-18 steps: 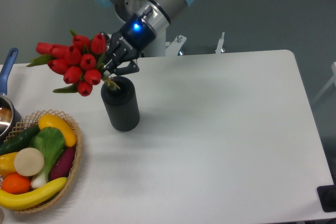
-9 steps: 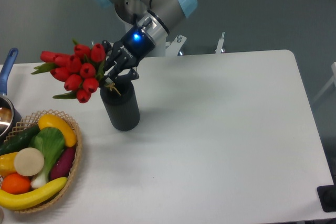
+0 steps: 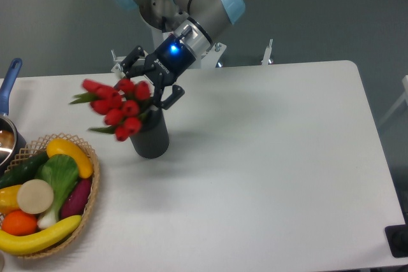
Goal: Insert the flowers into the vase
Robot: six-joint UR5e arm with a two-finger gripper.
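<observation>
The 2 fingers stand spread, released, just above the vase. The flowers, blurred, lean steeply away over the vase mouth. They could tip out, or topple the vase toward the basket. Beyond the fingers' other side, the table runs broadly.

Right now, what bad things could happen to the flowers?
1. The flowers look blurred and lean far left of the vase, with the buds hanging past its side. They might tip out, or pull the vase over.
2. The claw is open just above the vase mouth. If it moves away carelessly, a finger could bump the bunch or the vase.
3. The basket sits close on the left, so a fall could land there.
</observation>
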